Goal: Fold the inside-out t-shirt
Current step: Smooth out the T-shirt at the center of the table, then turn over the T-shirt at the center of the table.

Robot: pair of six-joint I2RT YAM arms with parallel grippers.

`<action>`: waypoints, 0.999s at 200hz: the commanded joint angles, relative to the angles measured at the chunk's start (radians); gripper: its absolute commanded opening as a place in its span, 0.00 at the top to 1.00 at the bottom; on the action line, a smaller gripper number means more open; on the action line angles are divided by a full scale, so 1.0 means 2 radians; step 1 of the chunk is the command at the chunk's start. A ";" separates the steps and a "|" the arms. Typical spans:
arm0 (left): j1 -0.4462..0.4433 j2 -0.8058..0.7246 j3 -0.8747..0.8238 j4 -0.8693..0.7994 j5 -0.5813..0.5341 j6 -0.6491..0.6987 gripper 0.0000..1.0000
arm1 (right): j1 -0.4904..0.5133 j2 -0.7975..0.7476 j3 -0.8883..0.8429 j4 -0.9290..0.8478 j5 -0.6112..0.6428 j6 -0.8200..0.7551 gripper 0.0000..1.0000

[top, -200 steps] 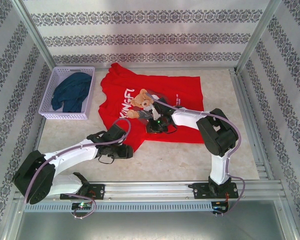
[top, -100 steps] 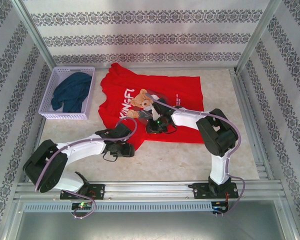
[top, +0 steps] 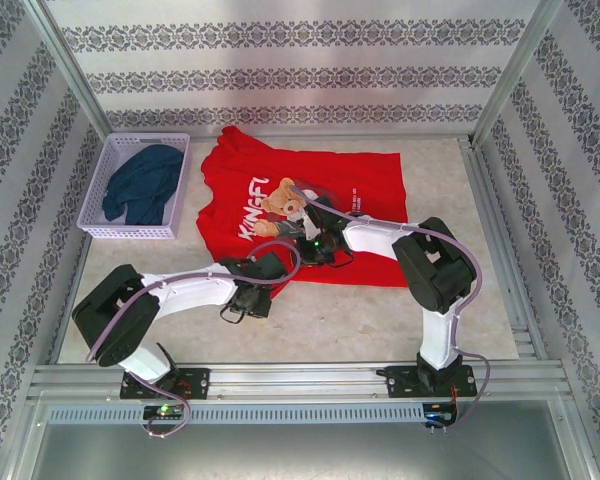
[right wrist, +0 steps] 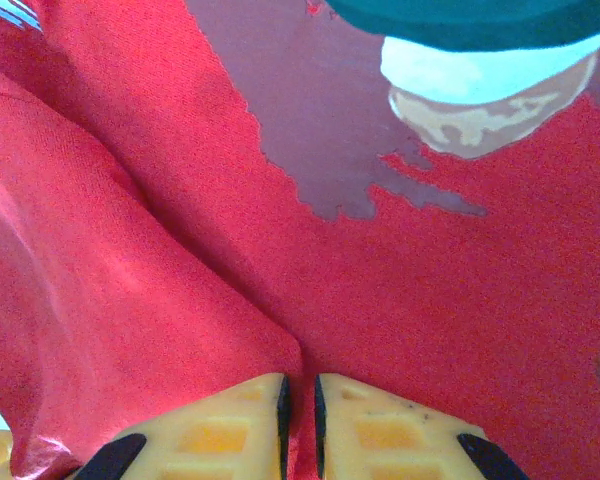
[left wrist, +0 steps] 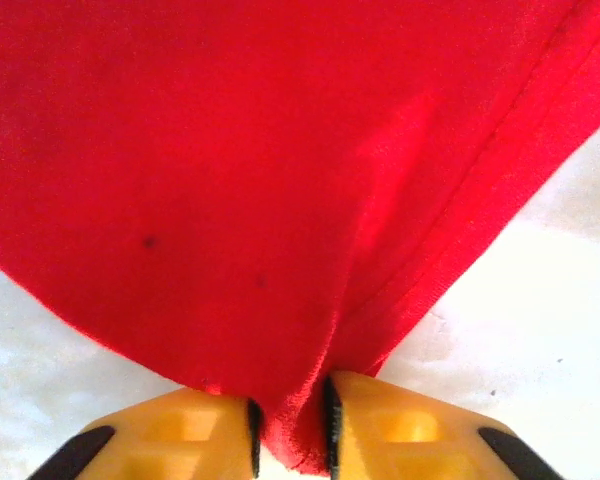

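**Second gripper takes hold of red t-shirt as fold gets under way**

The left gripper [left wrist: 290,425], which a second ago stood with its jaws parted wider over the same spot, has come down and is closing on the near-left corner of the t-shirt [top: 365,190], its hem bunched between the fingers. The right gripper [right wrist: 300,400] stays part open around a raised fold of red cloth in the middle of the t-shirt, just beside the bear print. The t-shirt lies spread, print up, from mid-table toward the far edge, to the right of a white basket [top: 96,192] in the far-left corner that holds a navy garment [top: 142,185]. With both grippers at the cloth, the arms look ready to lift cloth over. The thin hem grip seems likeliest to slip.
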 commanded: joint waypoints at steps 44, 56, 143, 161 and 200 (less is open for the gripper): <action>-0.013 -0.008 -0.021 0.011 -0.015 0.007 1.00 | 0.002 -0.008 -0.006 0.010 -0.008 0.007 0.82; -0.008 -0.028 -0.023 -0.006 -0.036 0.009 1.00 | 0.004 -0.012 -0.006 0.015 -0.015 0.008 0.82; 0.125 -0.208 -0.008 -0.119 -0.045 0.049 1.00 | 0.031 -0.123 -0.049 -0.012 -0.050 0.022 0.64; 0.168 -0.238 -0.002 -0.129 -0.021 0.064 1.00 | 0.021 -0.173 -0.064 -0.056 -0.009 0.008 0.59; 0.240 -0.272 0.023 -0.126 0.030 0.097 1.00 | -0.057 -0.284 -0.143 -0.122 0.096 0.014 0.53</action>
